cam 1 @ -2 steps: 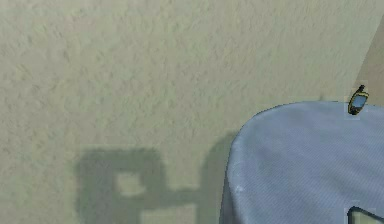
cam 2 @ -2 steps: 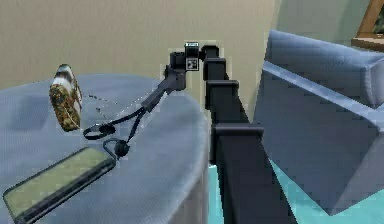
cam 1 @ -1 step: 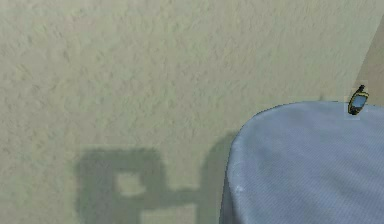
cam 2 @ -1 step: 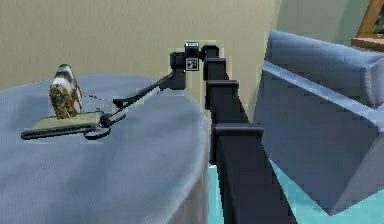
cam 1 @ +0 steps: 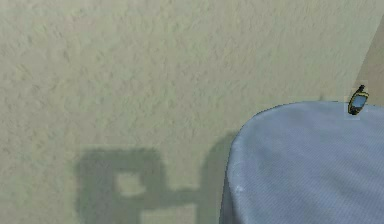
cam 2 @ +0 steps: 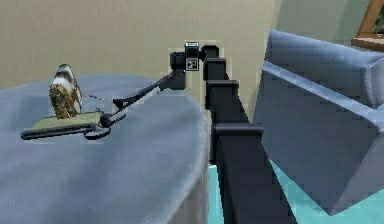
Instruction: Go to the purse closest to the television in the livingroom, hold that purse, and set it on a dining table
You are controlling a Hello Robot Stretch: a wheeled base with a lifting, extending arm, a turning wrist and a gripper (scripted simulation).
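— Standing upright on the round, pale blue-grey table (cam 2: pixel 130 175), is that the small brown-and-cream patterned purse (cam 2: pixel 66 92)?

— It looks so (rounded body, mottled sides). It sits toward the table's far left edge in the arm side view. Just in front of it lies a flat olive-green slab (cam 2: pixel 60 128), close against its base.

— And the arm?

— The dark square bar of the arm (cam 2: pixel 235 140) rises from the bottom edge along the table's right side, with two white marked squares (cam 2: pixel 192 55) at its far end. From there the thin dark fingers (cam 2: pixel 140 96) slant down and leftward to the slab's right end.

— Are the jaws holding anything?

— I cannot tell. Their tips lie among things resting on the table. The purse stands just left of the tips, and whether they touch it is unclear.

— What else is around?

— A big blue upholstered armchair (cam 2: pixel 320 100) right of the arm, on a teal floor (cam 2: pixel 300 212). In the forward view the table (cam 1: pixel 310 170) curves across the lower right, with a small yellow-and-dark object with a pale blue-grey face at its far edge and a beige textured surface (cam 1: pixel 130 80) beyond.
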